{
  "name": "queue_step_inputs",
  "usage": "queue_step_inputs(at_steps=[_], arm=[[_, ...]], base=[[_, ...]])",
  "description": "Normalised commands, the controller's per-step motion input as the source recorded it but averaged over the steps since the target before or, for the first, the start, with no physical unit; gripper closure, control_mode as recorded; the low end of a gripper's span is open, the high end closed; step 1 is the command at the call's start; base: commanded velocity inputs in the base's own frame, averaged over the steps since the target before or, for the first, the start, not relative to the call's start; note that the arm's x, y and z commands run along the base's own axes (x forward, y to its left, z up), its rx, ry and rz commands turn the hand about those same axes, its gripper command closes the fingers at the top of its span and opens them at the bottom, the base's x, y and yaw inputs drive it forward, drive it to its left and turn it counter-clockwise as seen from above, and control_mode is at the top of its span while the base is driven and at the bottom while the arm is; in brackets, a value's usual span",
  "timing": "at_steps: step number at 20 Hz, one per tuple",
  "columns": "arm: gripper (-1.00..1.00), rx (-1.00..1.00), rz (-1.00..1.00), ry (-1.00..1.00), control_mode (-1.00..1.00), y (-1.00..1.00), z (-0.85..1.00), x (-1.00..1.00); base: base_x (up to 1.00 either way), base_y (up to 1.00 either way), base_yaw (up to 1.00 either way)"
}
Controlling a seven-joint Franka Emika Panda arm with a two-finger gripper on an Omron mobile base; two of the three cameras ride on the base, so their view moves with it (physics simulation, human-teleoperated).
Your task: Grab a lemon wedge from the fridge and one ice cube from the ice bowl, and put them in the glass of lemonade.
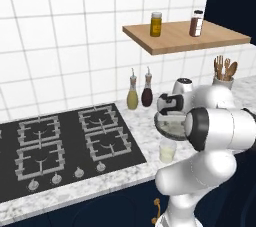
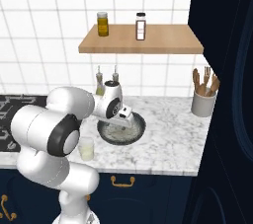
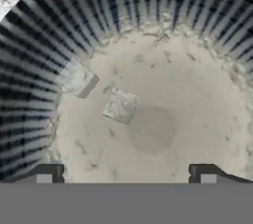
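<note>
My gripper [image 3: 126, 174] hangs open just above the ice bowl [image 2: 141, 124], looking straight down into it. The bowl has a dark ribbed wall [image 3: 29, 94] and a pale speckled floor. Two ice cubes lie inside: one ice cube [image 3: 120, 105] near the middle, ahead of my fingertips [image 3: 47, 172], and another [image 3: 79, 79] against the wall. Nothing is between the jaws. The glass of lemonade [image 1: 167, 151] [image 2: 86, 148] stands upright on the marble counter just in front of the bowl [image 1: 169, 129], near the counter edge. The fridge and the lemon wedge are out of view.
Two oil bottles [image 1: 132, 96] stand behind the bowl by the tiled wall. A gas hob [image 1: 60, 146] lies to the left. A wooden shelf [image 2: 148, 45] with jars hangs above. A utensil crock [image 2: 203, 102] sits at the right, beside a tall navy cabinet [image 2: 225, 94].
</note>
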Motion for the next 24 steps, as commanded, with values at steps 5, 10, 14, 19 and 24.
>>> queue_step_inputs(at_steps=[5,10,14,19,24], arm=[[-1.00,0.00,0.00,0.00,-1.00,-0.02,-0.26,0.25],[-1.00,0.00,0.00,0.00,-1.00,-0.01,-0.24,0.32],[-1.00,0.00,0.00,0.00,-1.00,-0.02,-0.25,0.31],[-1.00,0.00,0.00,0.00,-1.00,-0.04,-0.31,0.15],[-1.00,0.00,0.00,0.00,-1.00,0.00,-0.31,-0.32]], base=[[0.00,0.00,0.00],[0.00,0.00,0.00],[0.00,0.00,0.00],[0.00,0.00,0.00],[0.00,0.00,0.00]])
